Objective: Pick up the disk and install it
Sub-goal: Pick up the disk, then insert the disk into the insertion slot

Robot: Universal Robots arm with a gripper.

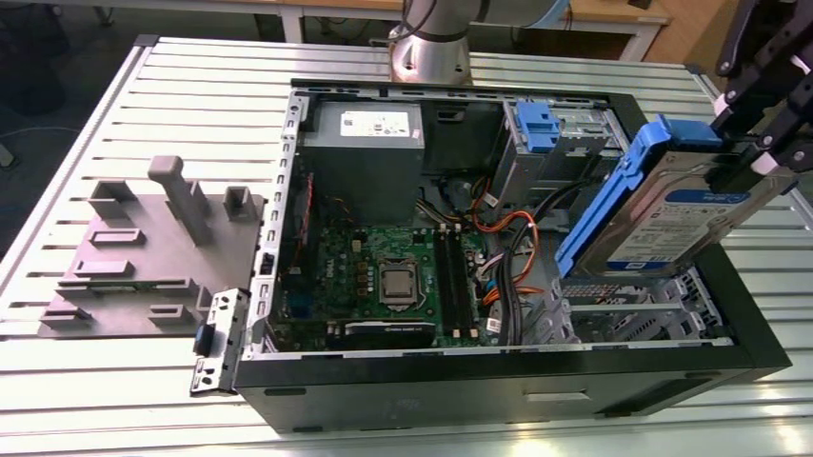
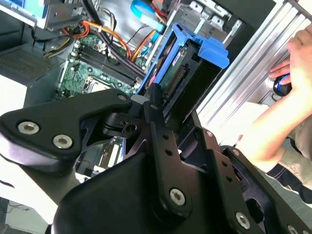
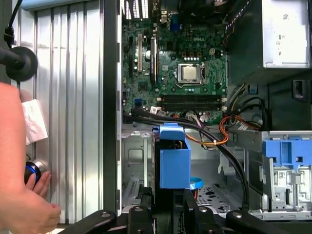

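Note:
The disk is a silver-grey drive with a white-and-blue label and blue side rails. It hangs tilted on edge over the open computer case, at the exterior view's right. My gripper is shut on its upper end. Below it, inside the case, lies a metal drive bay. In the second wrist view the disk sticks out past the black fingers, beside the motherboard. In the first wrist view its blue rail end sits between the gripper jaws, above the case floor.
Inside the case are a motherboard, a grey power-supply box, cables and a blue bracket in the upper cage. A grey fixture stands on the slatted table at the exterior view's left. A person's hand rests on a blue knob beside the case.

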